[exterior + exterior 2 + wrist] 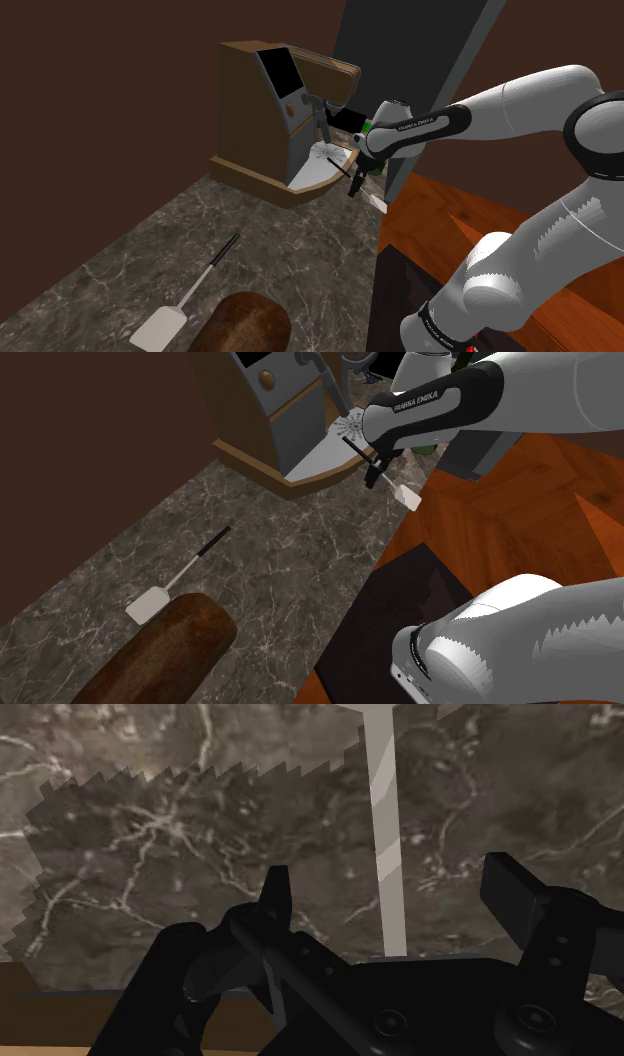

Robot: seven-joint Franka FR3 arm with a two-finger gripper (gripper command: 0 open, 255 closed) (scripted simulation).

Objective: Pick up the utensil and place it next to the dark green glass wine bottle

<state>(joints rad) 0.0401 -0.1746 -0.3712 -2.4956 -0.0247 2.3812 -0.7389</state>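
Note:
A utensil with a pale flat blade [407,497] and a thin shaft lies at the marble counter's edge, close to the dark green bottle [426,449], of which a bit of green [367,128] shows behind the arm. My gripper [368,464] hovers right over the utensil, beside the coffee machine. In the wrist view the pale shaft [385,804] runs between my fingers, which stand wide apart and touch neither side of it. The gripper [351,183] is open. Most of the bottle is hidden by my arm.
A brown coffee machine [275,110] with a white tray stands just beyond the gripper. A second spatula [190,295] with a black handle lies on the counter near a brown loaf-shaped thing [240,325]. Reddish wood [500,502] borders the marble.

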